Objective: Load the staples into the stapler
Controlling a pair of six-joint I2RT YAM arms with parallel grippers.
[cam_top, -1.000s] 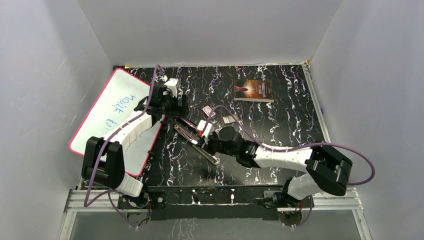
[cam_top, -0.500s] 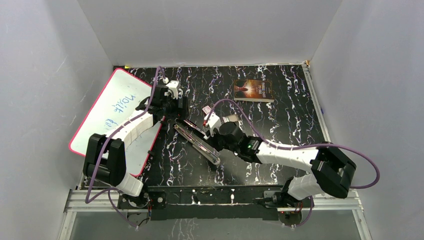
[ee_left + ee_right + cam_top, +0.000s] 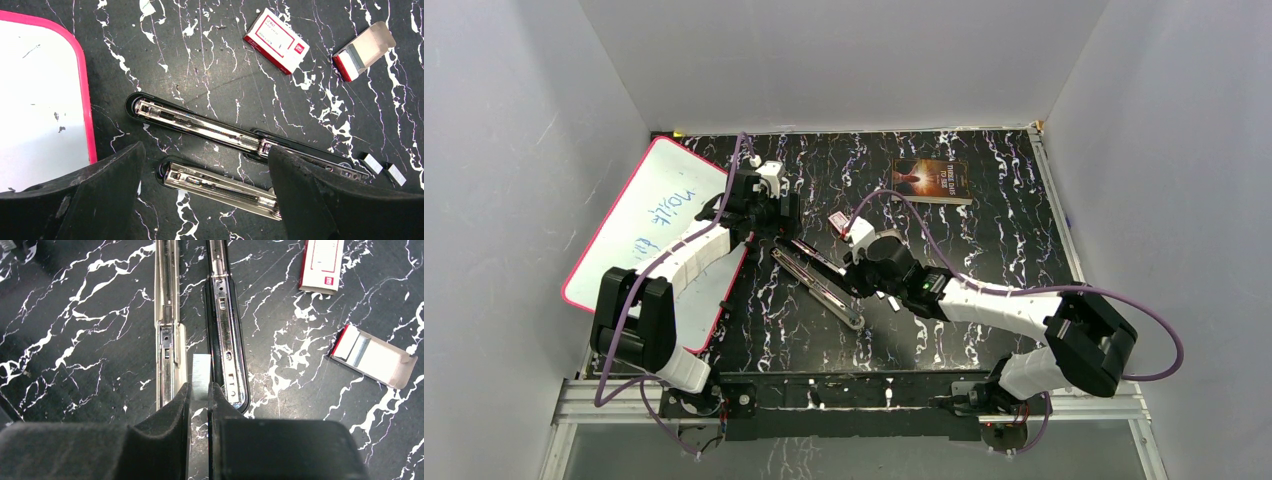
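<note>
The right gripper [image 3: 200, 391] is clamped on the staples [image 3: 201, 371], a probably light, snap-prone strip best pinched across its sides, over the open stapler [image 3: 227, 340]; the left gripper [image 3: 205, 155] stands apart.

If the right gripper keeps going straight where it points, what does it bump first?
Probably the tabletop in the narrow gap between the silver stapler and the black stapler. The staple strip pinched in the right gripper would touch first. Depth is unclear, so it may clip either stapler.
</note>
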